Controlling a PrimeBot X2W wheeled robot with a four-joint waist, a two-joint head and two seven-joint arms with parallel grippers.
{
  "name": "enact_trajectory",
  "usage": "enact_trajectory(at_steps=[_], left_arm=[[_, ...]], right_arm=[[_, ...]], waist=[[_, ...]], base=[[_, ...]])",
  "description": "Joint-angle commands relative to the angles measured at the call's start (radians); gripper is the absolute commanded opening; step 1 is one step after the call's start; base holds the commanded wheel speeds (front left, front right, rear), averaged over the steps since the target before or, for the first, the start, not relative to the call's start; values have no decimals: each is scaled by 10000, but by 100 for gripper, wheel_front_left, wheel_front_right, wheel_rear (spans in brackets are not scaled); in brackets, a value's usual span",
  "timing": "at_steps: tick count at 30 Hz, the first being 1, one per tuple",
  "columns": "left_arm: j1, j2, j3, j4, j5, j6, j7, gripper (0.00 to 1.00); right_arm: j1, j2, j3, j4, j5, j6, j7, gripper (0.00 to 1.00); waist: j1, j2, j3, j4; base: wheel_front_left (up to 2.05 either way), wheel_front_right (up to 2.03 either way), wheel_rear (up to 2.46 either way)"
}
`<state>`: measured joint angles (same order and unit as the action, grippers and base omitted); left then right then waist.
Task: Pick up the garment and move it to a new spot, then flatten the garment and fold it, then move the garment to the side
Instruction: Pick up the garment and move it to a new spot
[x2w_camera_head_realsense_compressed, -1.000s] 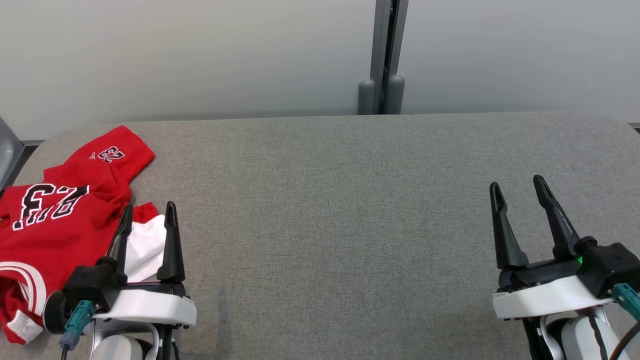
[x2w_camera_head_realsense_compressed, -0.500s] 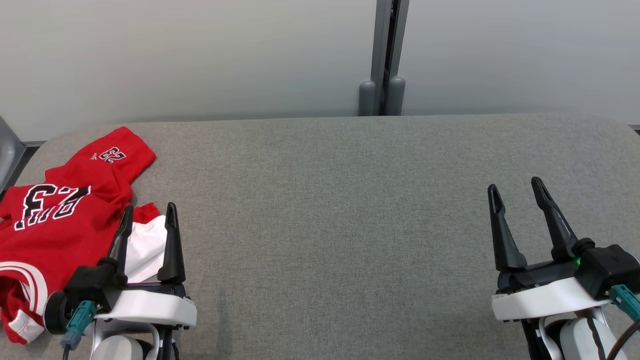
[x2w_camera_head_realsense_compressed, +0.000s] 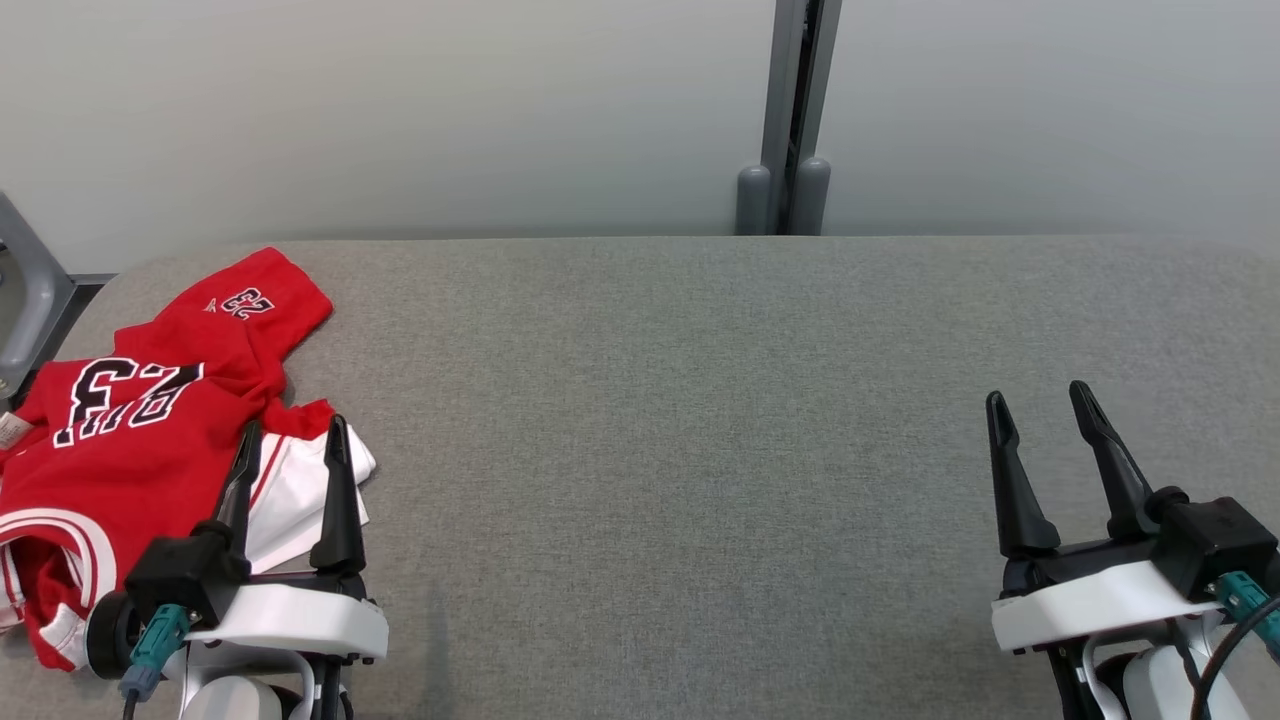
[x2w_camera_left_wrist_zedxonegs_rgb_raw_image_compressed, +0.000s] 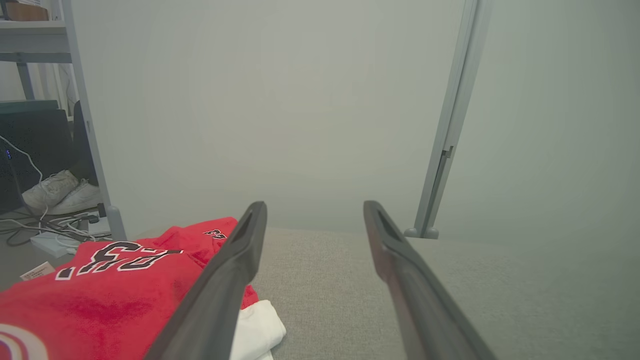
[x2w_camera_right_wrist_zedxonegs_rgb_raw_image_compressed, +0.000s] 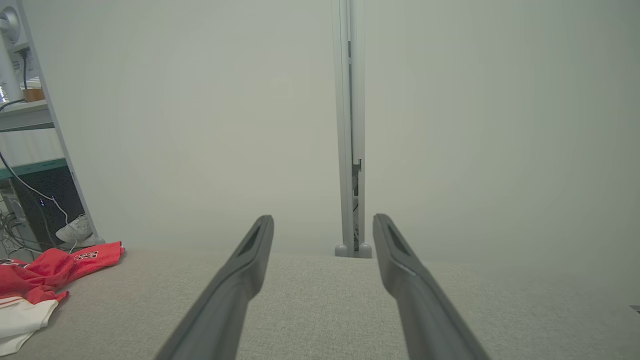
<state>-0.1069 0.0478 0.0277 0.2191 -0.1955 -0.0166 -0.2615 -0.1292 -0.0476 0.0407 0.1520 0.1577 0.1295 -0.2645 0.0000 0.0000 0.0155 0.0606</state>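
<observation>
Head view: garment (x2w_camera_head_realsense_compressed: 150, 450) runs near-to-far at far left; left gripper (x2w_camera_head_realsense_compressed: 295, 425) and right gripper (x2w_camera_head_realsense_compressed: 1038, 393) gape empty.

- Grey fabric-covered tabletop (x2w_camera_head_realsense_compressed: 680, 450) with rounded far corners.
- Pale blank wall (x2w_camera_head_realsense_compressed: 400, 110) behind it, split by an upright grey post (x2w_camera_head_realsense_compressed: 797, 100).
- Grey metal rack (x2w_camera_left_wrist_zedxonegs_rgb_raw_image_compressed: 116, 222) at the left; beside its leg, white sneakers (x2w_camera_left_wrist_zedxonegs_rgb_raw_image_compressed: 62, 192) and tangled cables (x2w_camera_left_wrist_zedxonegs_rgb_raw_image_compressed: 30, 232) on the floor.
- Dark box (x2w_camera_right_wrist_zedxonegs_rgb_raw_image_compressed: 47, 205) beneath a shelf.
</observation>
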Motion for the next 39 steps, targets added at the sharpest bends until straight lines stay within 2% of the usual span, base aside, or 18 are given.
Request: enact_trajectory(at_steps=[1,28,39], left_arm=[[86,47,56,36,-34,-7,-32,100],[80,44,308,311,-326,63,-32,100],[158,44,380,319,-285,6,-32,100]], right_arm=[[50,-49,-19,92,4,22,-18,100],[-62,-54,549,502,378,22,-18,100],[-17,-55,687,613,467,22,-18,100]], waist=[[0,0,1,81],[0,0,-25,2954],[0,0,-63,3762]], base=[[0,0,0],[0,0,0],[0,0,0]])
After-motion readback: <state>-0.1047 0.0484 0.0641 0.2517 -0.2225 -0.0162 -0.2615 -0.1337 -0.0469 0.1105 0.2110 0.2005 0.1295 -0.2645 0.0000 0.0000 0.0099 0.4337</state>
